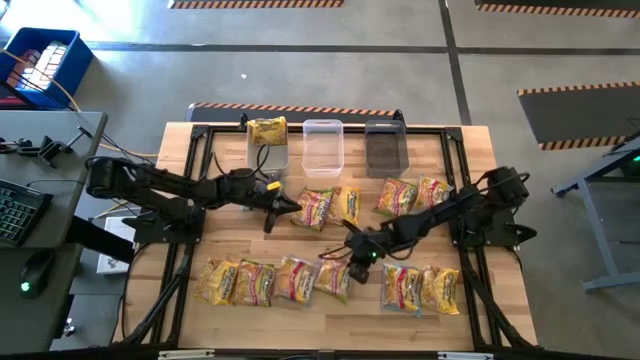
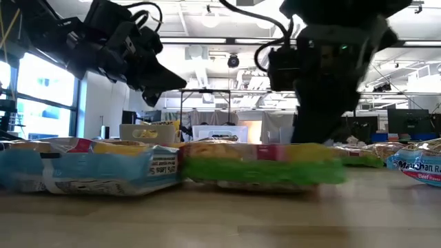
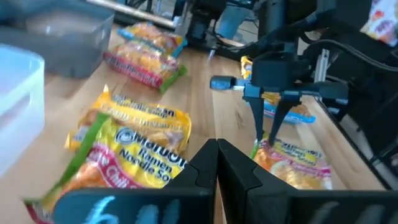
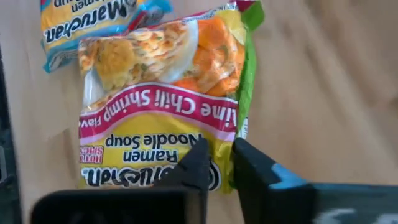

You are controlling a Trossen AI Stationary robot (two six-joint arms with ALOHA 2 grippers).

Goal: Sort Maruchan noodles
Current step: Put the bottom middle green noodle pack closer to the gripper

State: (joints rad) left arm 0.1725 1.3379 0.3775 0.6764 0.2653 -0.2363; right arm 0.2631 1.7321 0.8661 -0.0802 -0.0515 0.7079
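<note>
my right gripper (image 1: pixel 358 252) hangs low over the middle of the table (image 1: pixel 230 240), and my jaws are nearly together with only a thin gap. right under my fingertips lies a lime chili shrimp packet (image 4: pixel 163 102), flat on the wood, yellow with a pink band and a green edge; the tips are at its near end, and i can't tell if they touch it. another packet with blue trim (image 4: pixel 93 25) lies just past it. more noodle packets (image 1: pixel 238 282) run in a row to one side of me, a pair (image 1: pixel 420 288) to the other, and several sit farther ahead toward the three bins (image 1: pixel 323 147), one of which already holds a packet.

my left gripper (image 1: pixel 283 208) is off to the side near a packet (image 1: pixel 316 208), raised above the table, jaws pressed shut and empty.

i judge the packet light, crinkly and slippery, with a brittle noodle block inside that a hard squeeze could crack. best hold looks like the sealed end flap or a short edge.
</note>
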